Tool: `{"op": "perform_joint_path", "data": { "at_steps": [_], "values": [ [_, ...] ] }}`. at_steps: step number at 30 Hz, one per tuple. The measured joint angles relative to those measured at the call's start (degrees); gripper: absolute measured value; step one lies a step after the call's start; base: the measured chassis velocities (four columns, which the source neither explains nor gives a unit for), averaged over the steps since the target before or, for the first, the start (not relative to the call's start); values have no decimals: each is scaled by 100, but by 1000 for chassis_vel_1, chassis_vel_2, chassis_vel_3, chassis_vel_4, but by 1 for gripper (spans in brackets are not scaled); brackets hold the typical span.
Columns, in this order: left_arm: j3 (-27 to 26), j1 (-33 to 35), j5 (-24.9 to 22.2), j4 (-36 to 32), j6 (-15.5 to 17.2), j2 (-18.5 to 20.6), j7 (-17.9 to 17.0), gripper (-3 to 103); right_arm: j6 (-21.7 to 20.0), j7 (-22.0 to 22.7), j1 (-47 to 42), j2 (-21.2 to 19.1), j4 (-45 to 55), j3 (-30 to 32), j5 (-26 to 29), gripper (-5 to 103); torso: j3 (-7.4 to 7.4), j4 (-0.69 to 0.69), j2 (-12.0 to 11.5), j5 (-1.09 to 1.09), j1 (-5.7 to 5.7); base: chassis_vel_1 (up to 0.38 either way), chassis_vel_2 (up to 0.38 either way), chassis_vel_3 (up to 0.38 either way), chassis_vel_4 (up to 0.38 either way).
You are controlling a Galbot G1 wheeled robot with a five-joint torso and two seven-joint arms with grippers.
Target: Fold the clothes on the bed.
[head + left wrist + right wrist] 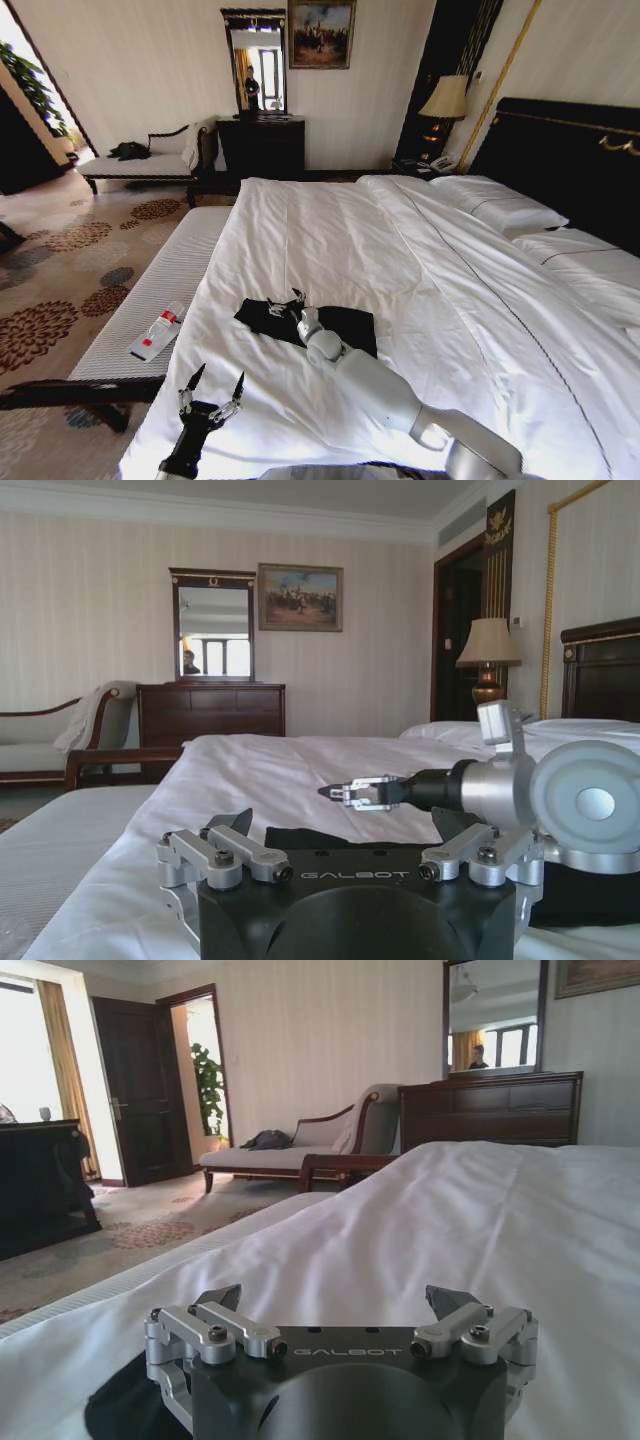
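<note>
The clothes, a black T-shirt (345, 325), lie flat near the foot of the bed (420, 270), on its white duvet. My right gripper (287, 302) hovers over the shirt's left part, open, with nothing between its fingers. In the right wrist view this gripper (336, 1298) points across the duvet, and a patch of the black T-shirt (125, 1405) shows beneath it. My left gripper (214, 382) stands open near the bed's front corner, short of the shirt. From the left wrist, that gripper (345, 822) faces the T-shirt (305, 837) and the right gripper (352, 793) above it.
A pale bench (165, 285) runs along the bed's left side, carrying a red-and-white item (157, 335). Pillows (500, 208) and a dark headboard (570, 150) are at the right. Across the patterned carpet stand a chaise (150, 162) and a dresser; a lamp (446, 100) is on the bedside table.
</note>
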Motion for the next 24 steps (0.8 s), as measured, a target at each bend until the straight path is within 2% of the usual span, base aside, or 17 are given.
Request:
{"op": "perform_joint_path", "data": {
  "at_steps": [8, 12, 14, 18, 20, 24],
  "values": [
    [0, 0, 0, 0, 0, 0, 0, 100, 79, -193, 32, 527, -1026, -256, -58, 100, 0, 0, 0, 0, 0, 0, 0, 0, 0],
    [0, 0, 0, 0, 0, 0, 0, 100, 193, -273, 29, 588, -1375, -336, -185, 100, 0, 0, 0, 0, 0, 0, 0, 0, 0],
    [0, 0, 0, 0, 0, 0, 0, 100, 317, -184, -8, 555, -1366, -329, -320, 100, 0, 1, 0, 1, 0, 0, 0, 0, 0],
    [0, 0, 0, 0, 0, 0, -1, 100, 249, 45, -48, 383, -782, -96, -282, 100, 0, -1, 0, 1, 0, 0, 0, 0, 0],
    [0, 0, 0, 0, 0, 0, -1, 100, 153, 165, -87, 183, -362, 178, -204, 100, 0, 0, 0, 0, 0, 0, 0, 0, 0],
    [0, 0, 0, 0, 0, 0, -1, 100, 185, 207, -259, -102, -131, 511, -227, 100, 0, -2, 1, 0, 0, 0, 0, 0, 0]
  ]
}}
